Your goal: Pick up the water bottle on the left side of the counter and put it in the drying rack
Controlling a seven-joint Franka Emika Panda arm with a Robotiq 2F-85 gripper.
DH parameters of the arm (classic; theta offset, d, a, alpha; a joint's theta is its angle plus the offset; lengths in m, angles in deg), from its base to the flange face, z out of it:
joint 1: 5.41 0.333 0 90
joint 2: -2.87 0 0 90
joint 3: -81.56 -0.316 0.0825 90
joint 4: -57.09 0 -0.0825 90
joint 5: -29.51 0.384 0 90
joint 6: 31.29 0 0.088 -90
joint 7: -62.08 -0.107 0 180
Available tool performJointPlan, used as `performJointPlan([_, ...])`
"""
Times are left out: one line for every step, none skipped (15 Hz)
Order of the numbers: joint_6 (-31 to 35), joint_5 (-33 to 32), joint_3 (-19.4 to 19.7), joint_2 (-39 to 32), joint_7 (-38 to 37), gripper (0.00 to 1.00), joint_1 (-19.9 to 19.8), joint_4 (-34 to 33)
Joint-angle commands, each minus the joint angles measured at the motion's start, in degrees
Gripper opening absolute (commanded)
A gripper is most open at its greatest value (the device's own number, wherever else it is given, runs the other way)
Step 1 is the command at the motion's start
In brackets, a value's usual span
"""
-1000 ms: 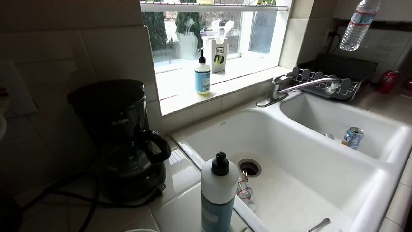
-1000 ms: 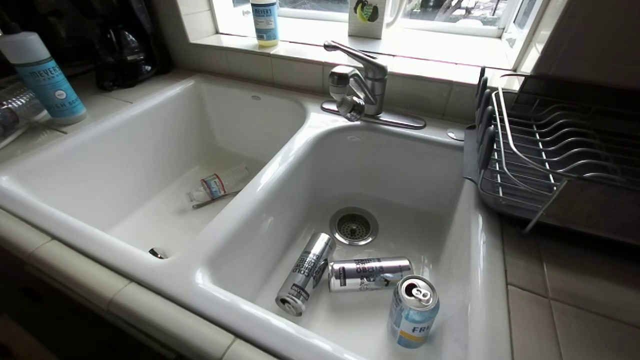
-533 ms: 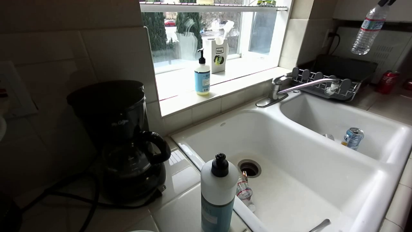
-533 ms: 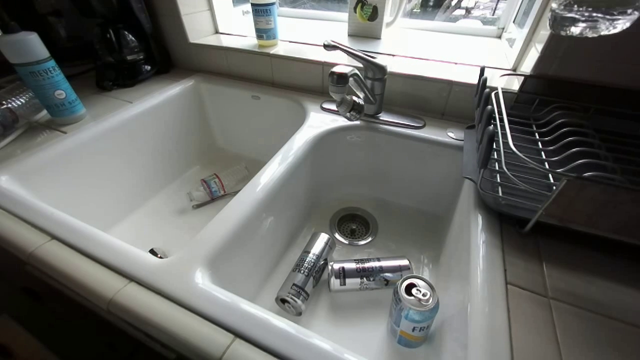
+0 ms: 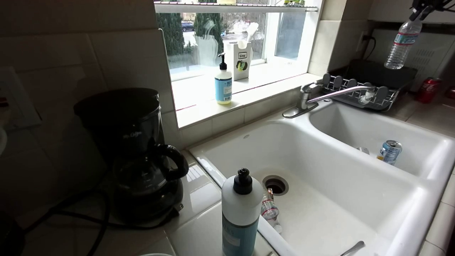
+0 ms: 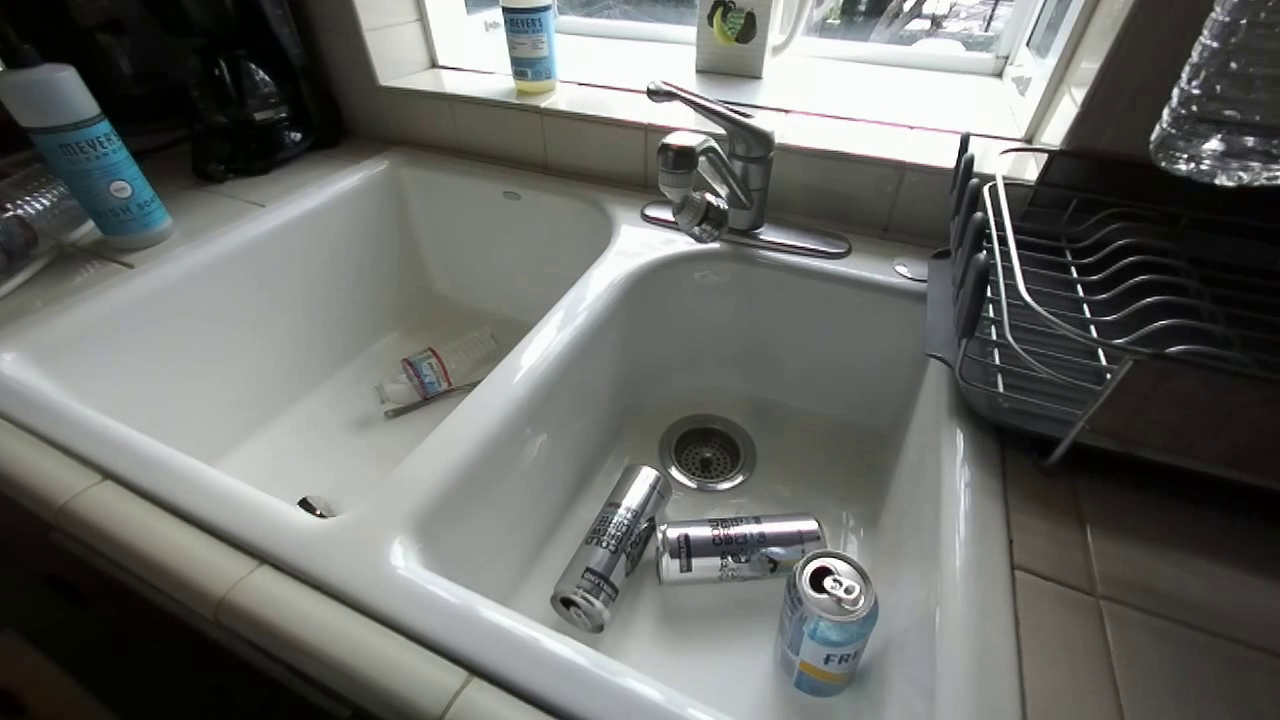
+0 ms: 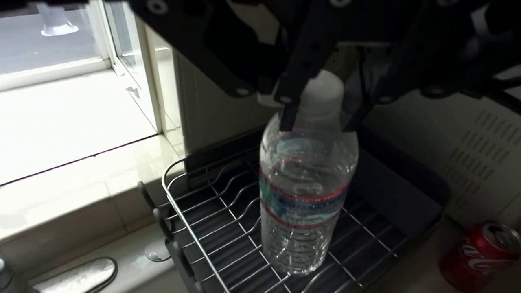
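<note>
aloft, water bottle (image 7: 305,207), gripper (image 7: 318,124) clasping neck, above drying rack (image 7: 232,240)

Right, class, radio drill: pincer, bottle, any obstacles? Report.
Pincer shut on water bottle at neck. Hanging over drying rack, not yet set down. Red can beside rack, seemingly out of the way.

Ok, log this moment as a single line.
gripper: closed on neck of water bottle | pose: cap up, slightly tilted, above drying rack | placement: not done

Red can (image 7: 477,258), upright, lower than the jaws. Chrome faucet (image 5: 304,99), likewise. Black coffee maker (image 5: 131,153), well apart from the jaws.
</note>
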Motion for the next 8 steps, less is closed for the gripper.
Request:
performJointPlan([-3.72, 5.16, 0.67, -4.52, -0.52, 0.08, -1.90, -4.21])
performJointPlan([-4.30, 6.12, 0.76, -5.18, -0.41, 0.08, -2.46, -4.57])
performJointPlan([-4.41, 6.79, 0.76, -5.82, -0.48, 0.08, -2.92, -4.62])
performJointPlan([-4.49, 7.49, 0.77, -6.43, -0.36, 0.08, -3.36, -4.90])
performJointPlan([-3.73, 8.02, 0.68, -6.76, -0.41, 0.08, -3.71, -4.54])
performJointPlan([-3.17, 7.83, 0.60, -7.23, -0.55, 0.08, -3.95, -4.36])
performJointPlan([-3.29, 7.79, 0.54, -7.49, -0.80, 0.08, -4.17, -4.18])
performJointPlan([-2.95, 7.67, 0.44, -7.59, -0.86, 0.08, -4.29, -3.75])
